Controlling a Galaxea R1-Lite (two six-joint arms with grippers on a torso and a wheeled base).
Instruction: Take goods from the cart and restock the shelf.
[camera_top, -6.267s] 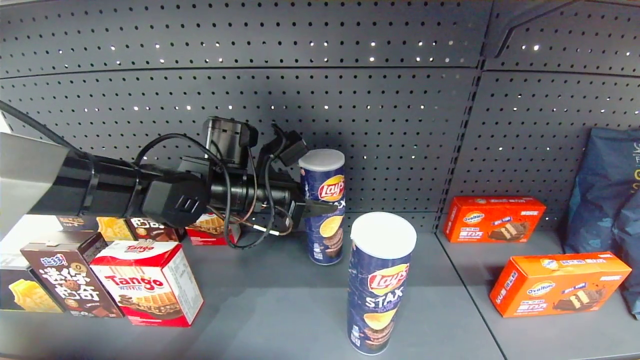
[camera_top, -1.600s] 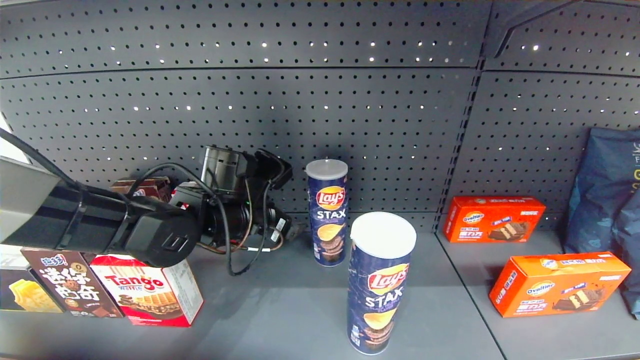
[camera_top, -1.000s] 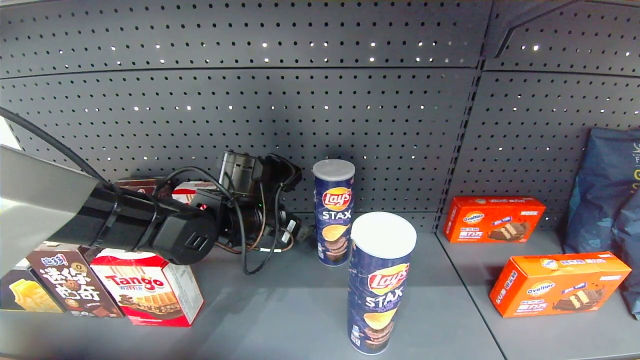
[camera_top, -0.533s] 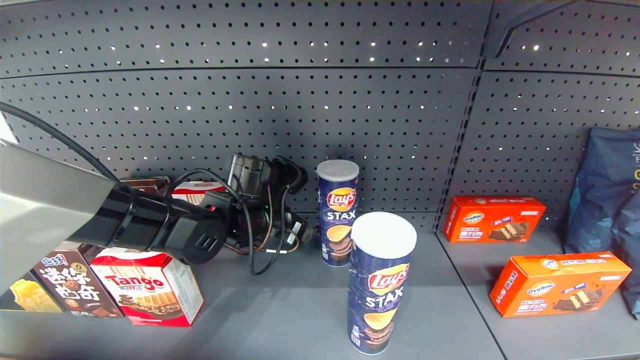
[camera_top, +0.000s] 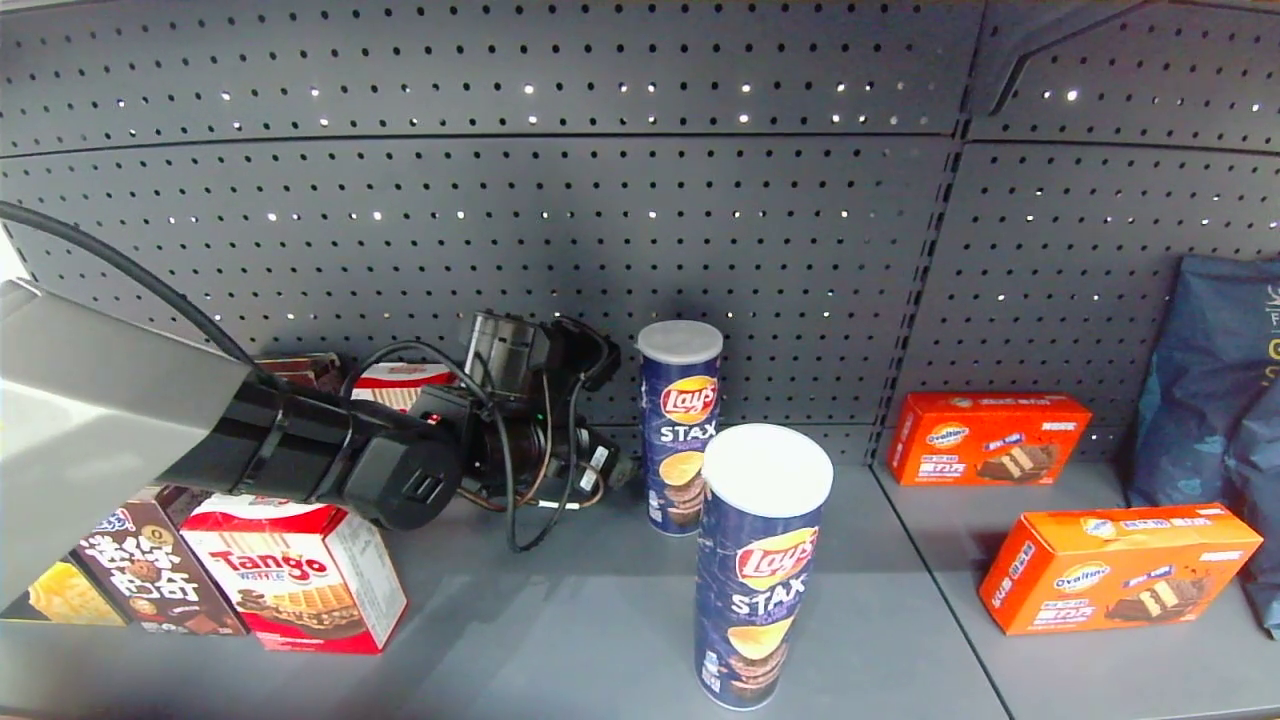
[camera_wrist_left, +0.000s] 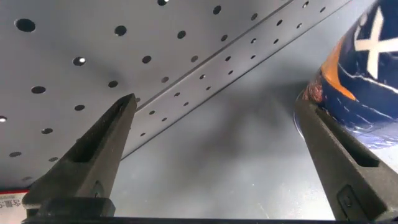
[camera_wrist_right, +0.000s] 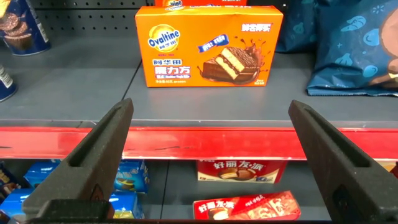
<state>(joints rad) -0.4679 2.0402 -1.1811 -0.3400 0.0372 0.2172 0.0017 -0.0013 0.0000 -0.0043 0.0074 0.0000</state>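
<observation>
Rear chip can (camera_top: 680, 430) has slid rightward along the shelf (camera_top: 560, 610), upright at 11 o'clock of the front can (camera_top: 760, 570). The left hand (camera_wrist_left: 216, 102) followed at its 9 o'clock, seemingly nudging it. The placing step is ending, and the next move calls for a withdrawal that doesn't tip the can. The left wrist view shows this hand spread wide and empty. The right wrist view shows the right hand (camera_wrist_right: 211, 106) likewise, facing an orange box (camera_wrist_right: 208, 46).

The shelf (camera_top: 560, 610) and its perforated back panel (camera_top: 560, 230) look like matt grey metal. The front chip can (camera_top: 757, 590) is glossy, its lid (camera_top: 767, 468) smooth plastic.
</observation>
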